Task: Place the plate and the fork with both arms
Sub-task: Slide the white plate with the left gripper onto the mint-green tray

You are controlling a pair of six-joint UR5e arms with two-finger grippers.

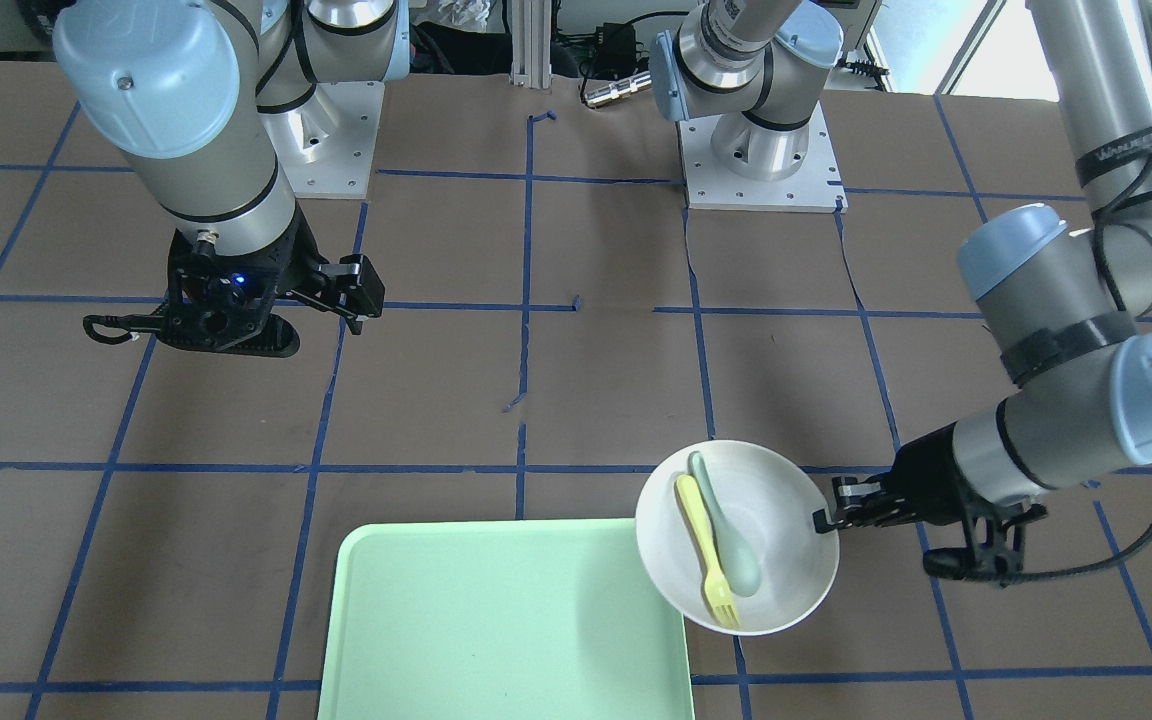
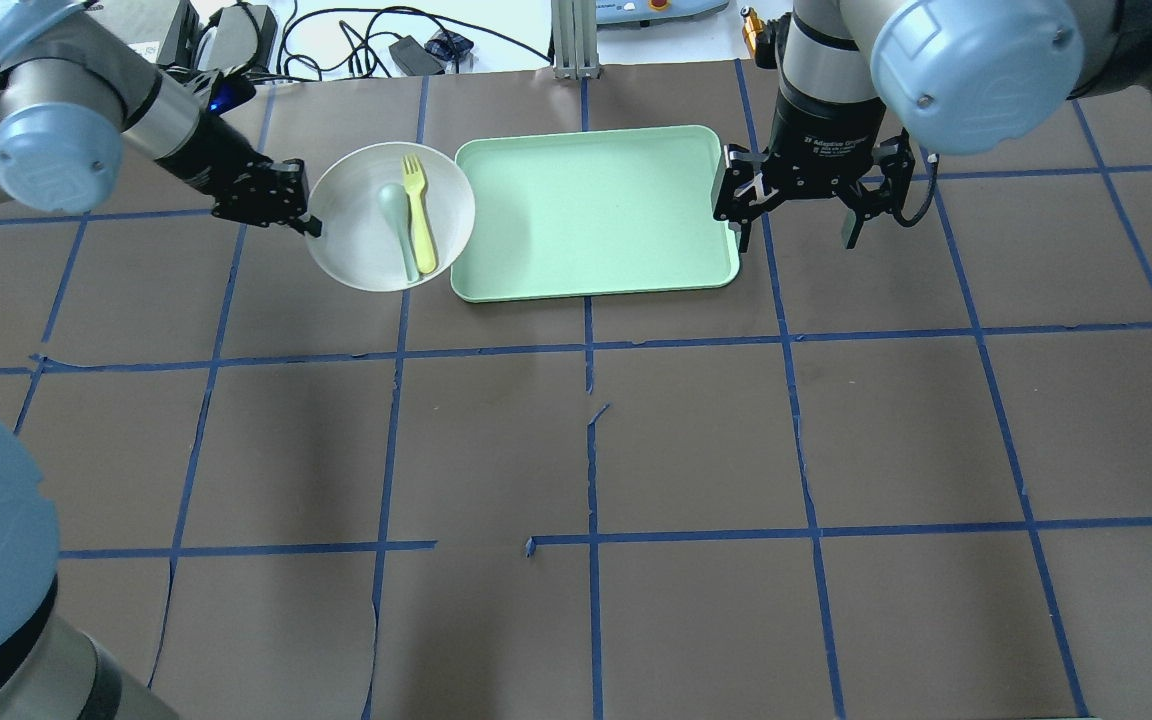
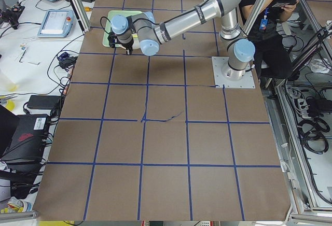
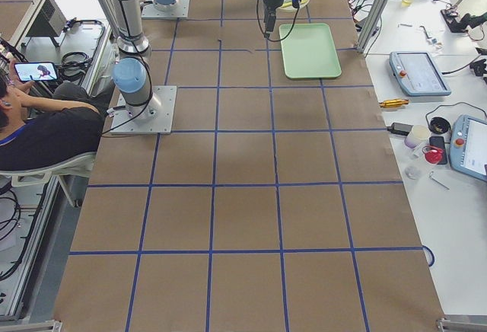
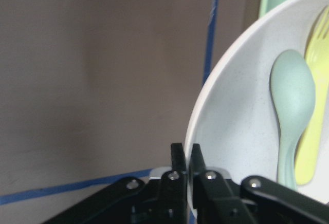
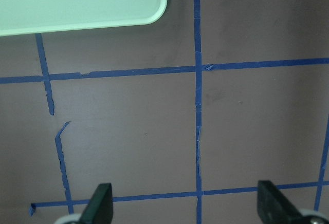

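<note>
Two arms are at work here. The left claw is shut tight on the rim of the plate. In the left wrist view its fingers pinch the white rim with almost no gap between them.

The plate is just beside the green tray, at the end nearer the left arm. Its edge sits a little over the tray's edge, but most of it is over the brown table. The plate is held up in the air.

The yellow fork lies inside the plate. A pale green spoon lies right next to it, and the two touch along their handles.

The right claw is wide open and holds nothing. It hangs just past the other end of the tray, well apart from the plate and the fork. In the right wrist view only bare table shows between its tips.

So how much is done? I think only the first part: the plate is grabbed and is at the tray's edge. The plate is not yet set down in its spot. The fork is not picked up yet. My guess is the left arm needs to put the plate down, and the right arm needs to come over for the fork. The fork is thin and lies flat by the spoon, so it could be tricky to grab by itself.
</note>
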